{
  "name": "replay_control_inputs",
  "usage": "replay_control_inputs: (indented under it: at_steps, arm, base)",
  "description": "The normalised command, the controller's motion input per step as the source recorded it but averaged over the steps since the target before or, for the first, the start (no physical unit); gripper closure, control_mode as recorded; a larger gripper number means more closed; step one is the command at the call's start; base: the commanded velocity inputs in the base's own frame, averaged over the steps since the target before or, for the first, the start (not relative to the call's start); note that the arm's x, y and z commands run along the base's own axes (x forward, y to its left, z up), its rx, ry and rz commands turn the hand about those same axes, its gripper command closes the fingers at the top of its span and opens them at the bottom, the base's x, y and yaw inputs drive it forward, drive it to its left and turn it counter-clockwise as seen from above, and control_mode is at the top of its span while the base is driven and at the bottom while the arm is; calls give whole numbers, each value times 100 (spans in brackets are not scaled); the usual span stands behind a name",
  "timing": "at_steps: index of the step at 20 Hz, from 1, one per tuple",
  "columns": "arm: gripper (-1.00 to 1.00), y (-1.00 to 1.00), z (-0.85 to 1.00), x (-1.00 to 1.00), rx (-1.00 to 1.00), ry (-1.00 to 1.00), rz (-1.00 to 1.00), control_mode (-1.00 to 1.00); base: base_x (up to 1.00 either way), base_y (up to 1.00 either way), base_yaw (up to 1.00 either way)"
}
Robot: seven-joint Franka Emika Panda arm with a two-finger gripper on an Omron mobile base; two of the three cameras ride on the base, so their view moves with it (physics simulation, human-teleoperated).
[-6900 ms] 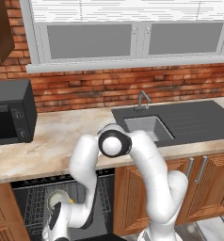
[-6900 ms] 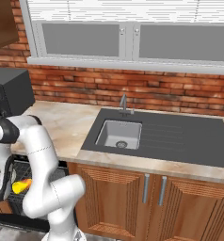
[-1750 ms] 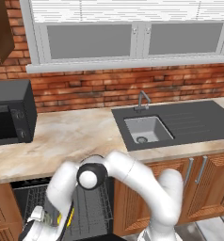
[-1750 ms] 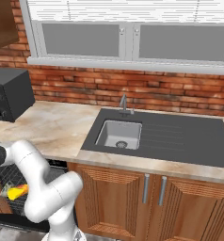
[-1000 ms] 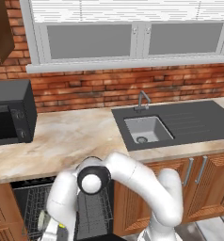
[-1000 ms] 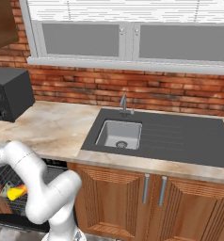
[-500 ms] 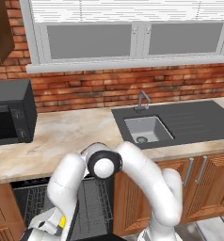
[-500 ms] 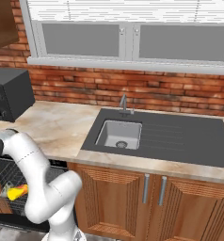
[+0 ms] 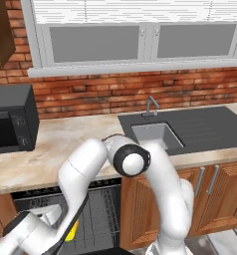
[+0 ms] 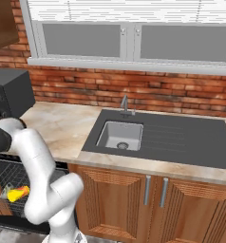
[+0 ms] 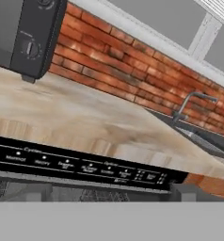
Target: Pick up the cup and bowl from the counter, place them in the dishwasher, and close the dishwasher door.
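Right base view: cup (image 10: 17, 193) on its side in open dishwasher (image 10: 20, 178) rack below counter (image 10: 62, 128) edge; pincer state indiscernible.

Very little can be read. The dishwasher (image 11: 85, 169) has a black control strip along its top edge, just under the front lip of the surface (image 11: 76, 127), and a row of small white labels runs along it from left to right. They are blurred: a few look like short words, and 'Cycles', 'Normal' and 'Heavy' can be made out. Beside the labels toward the right sit small pale dots or marks, unreadable. The microwave (image 11: 24, 33) at the far left shows a round dial with faint ticks around it, and no figures can be read there. No brand, number or sign is legible anywhere else.
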Motion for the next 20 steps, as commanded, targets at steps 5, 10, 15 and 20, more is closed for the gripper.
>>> replay_control_inputs:
  at_steps: [5, 10, 15, 20]
  arm:
    - [-100, 14, -12, 0, 32, 26, -3, -100]
    - [-100, 15, -25, 6, 23, 31, -3, -100]
    - [-100, 1, -6, 7, 20, 21, -2, -100]
    - [-100, 0, -10, 8, 19, 20, 0, -100]
  base:
    - [0, 0, 0]
    - [0, 0, 0]
    - [0, 0, 0]
    - [0, 0, 0]
